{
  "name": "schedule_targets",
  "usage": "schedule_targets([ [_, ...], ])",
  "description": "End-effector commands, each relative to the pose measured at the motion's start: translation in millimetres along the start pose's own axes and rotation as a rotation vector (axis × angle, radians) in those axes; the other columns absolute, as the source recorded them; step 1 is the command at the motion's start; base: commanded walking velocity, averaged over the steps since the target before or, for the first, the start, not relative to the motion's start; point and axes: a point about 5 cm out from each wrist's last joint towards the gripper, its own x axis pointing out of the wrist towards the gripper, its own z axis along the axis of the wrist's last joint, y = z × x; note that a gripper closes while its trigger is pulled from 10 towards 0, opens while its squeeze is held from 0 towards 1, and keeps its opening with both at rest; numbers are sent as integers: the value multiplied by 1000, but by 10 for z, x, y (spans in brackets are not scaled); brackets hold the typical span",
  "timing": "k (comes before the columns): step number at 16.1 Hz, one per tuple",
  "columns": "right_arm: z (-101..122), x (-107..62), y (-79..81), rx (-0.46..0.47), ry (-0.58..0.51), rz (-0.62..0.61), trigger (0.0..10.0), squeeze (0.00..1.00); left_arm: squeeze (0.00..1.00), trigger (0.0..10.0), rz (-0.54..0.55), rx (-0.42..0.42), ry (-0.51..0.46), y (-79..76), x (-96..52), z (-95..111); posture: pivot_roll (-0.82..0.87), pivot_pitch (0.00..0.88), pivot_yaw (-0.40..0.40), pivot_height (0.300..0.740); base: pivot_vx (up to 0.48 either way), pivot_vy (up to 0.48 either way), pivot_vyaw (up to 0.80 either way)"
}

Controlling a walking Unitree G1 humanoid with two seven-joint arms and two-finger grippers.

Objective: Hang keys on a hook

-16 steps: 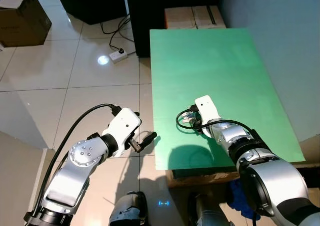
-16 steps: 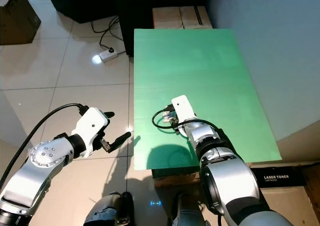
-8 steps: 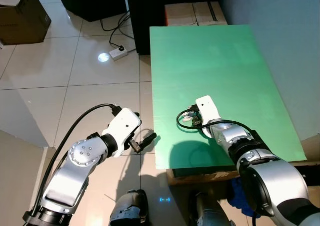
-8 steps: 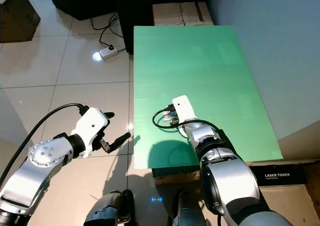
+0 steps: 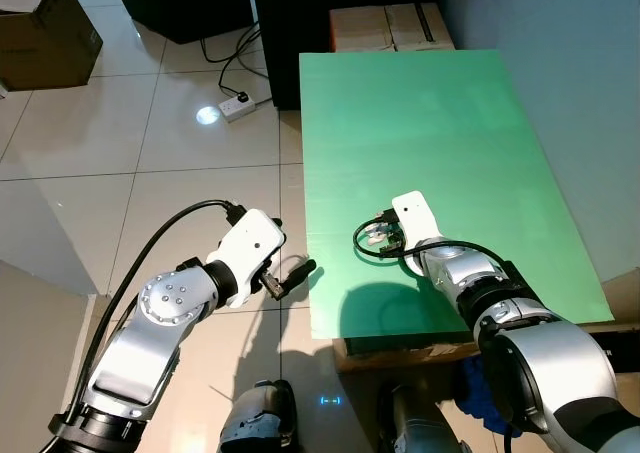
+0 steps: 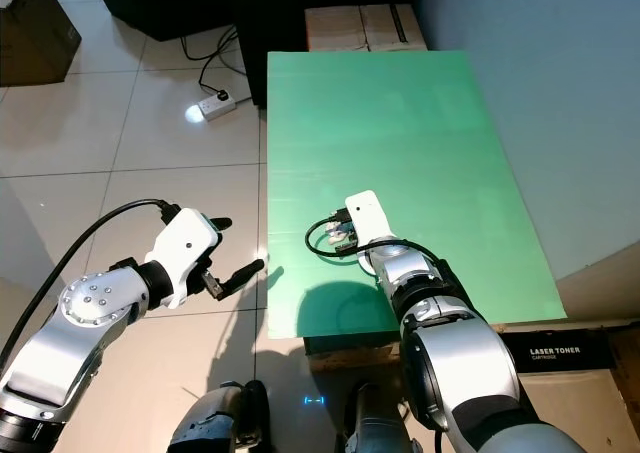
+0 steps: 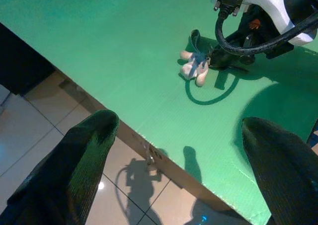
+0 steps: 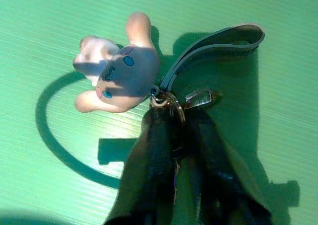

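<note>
The keys (image 5: 377, 235) lie on the green table (image 5: 430, 123) near its front left part: a smooth white charm (image 8: 117, 76), a grey strap loop (image 8: 218, 41) and a metal ring (image 8: 166, 102). My right gripper (image 8: 176, 120) rests low on the table, its black fingers shut on the ring. In the left wrist view the keys (image 7: 195, 66) sit just in front of the right wrist's white housing. My left gripper (image 6: 235, 245) hovers open over the tiled floor, just off the table's left edge, with nothing between its fingers (image 7: 84, 155).
A power strip (image 5: 238, 110) with black cables lies on the floor to the left. A cardboard box (image 5: 45, 33) stands at far left, two boxes (image 5: 390, 28) behind the table, dark furniture (image 5: 180, 3) at the back. A blue wall (image 5: 560, 73) borders the table's right side.
My left gripper has edged slightly toward the table's left edge. The right gripper and the keys have not moved.
</note>
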Motion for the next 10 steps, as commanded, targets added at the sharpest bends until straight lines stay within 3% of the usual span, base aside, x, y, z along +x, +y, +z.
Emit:
schedule_targets([
  [1, -84, 4, -5, 0, 27, 2, 0, 0, 0, 10000, -10, 7, -2, -20, 11, -6, 18, 207, 54, 718, 0, 0, 0],
  [6, -51, -6, -52, 26, 0, 0, 0, 0, 0, 10000, 19, 14, -11, -10, 85, -19, -1, 118, 51, 718, 0, 0, 0],
  [8, -25, -8, -58, 117, -53, 3, 0, 0, 0, 10000, 103, 2, -29, 47, 148, -34, -14, 22, 54, 718, 0, 0, 0],
  [10, -32, -11, -63, 192, -97, 5, 0, 0, 0, 10000, 181, -53, -57, 81, 183, -50, -40, 0, 63, 718, 0, 0, 0],
])
